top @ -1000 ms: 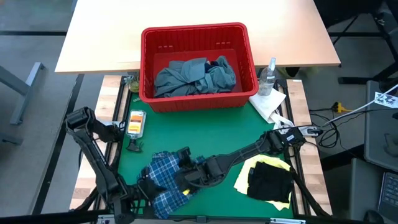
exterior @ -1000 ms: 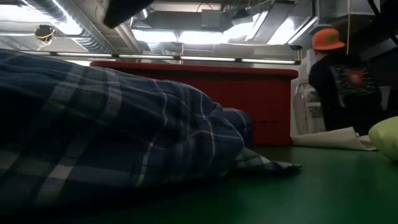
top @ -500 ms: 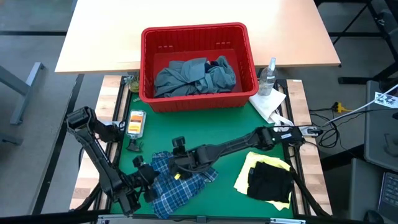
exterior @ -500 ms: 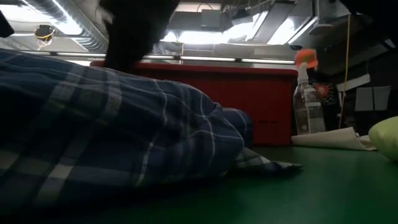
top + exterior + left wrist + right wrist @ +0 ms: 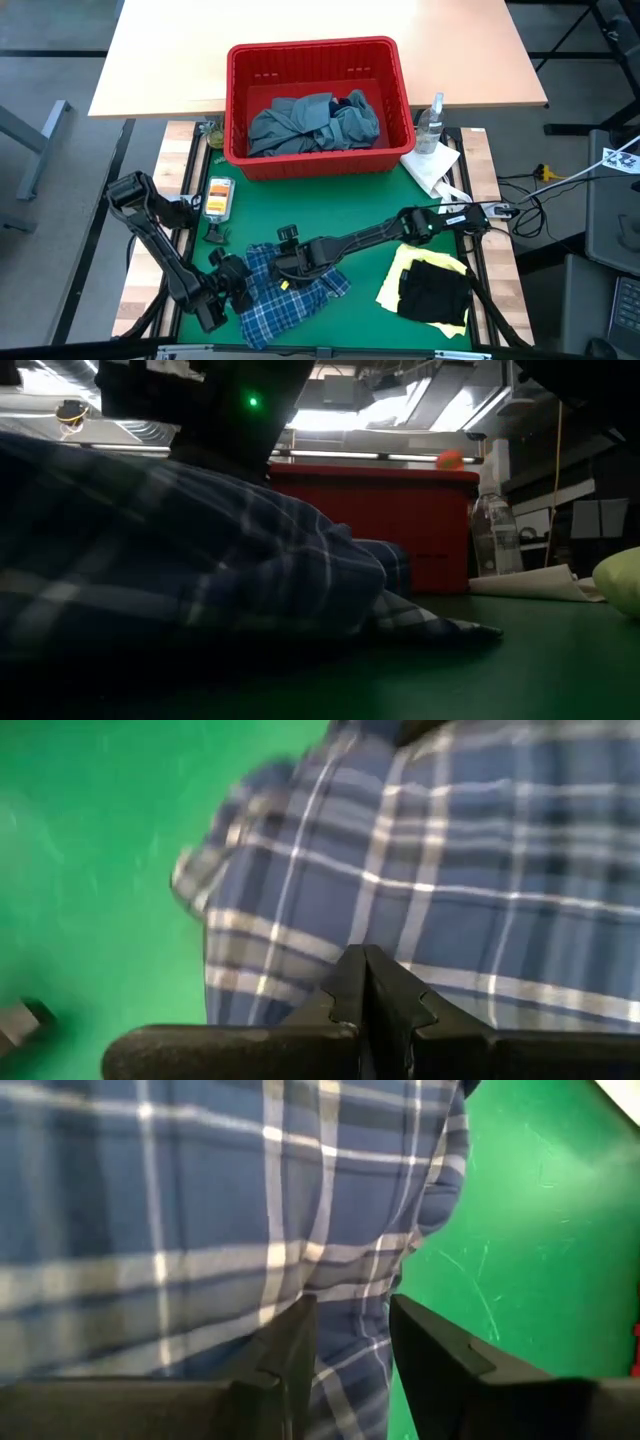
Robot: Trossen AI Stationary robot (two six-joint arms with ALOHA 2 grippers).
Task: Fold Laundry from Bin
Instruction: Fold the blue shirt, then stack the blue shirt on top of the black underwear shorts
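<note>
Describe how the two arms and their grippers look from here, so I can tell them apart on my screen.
Both arms are dark, nearly black, built of slim jointed links. The left gripper has two matte black fingers with notched inner edges. The right gripper has broader, flat black fingers with angled tips. The right arm carries a white label and loose cables near its base, and the low view shows a small green light on a dark arm body.

Green mat (image 5: 370, 205) — plaid shirt (image 5: 290, 300), bin (image 5: 318, 160)

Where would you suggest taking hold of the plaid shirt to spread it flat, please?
Probably at the plaid shirt's loose corner on the green mat, toward the yellow garment, coming from above: that edge lies flat and free of both arms.
</note>
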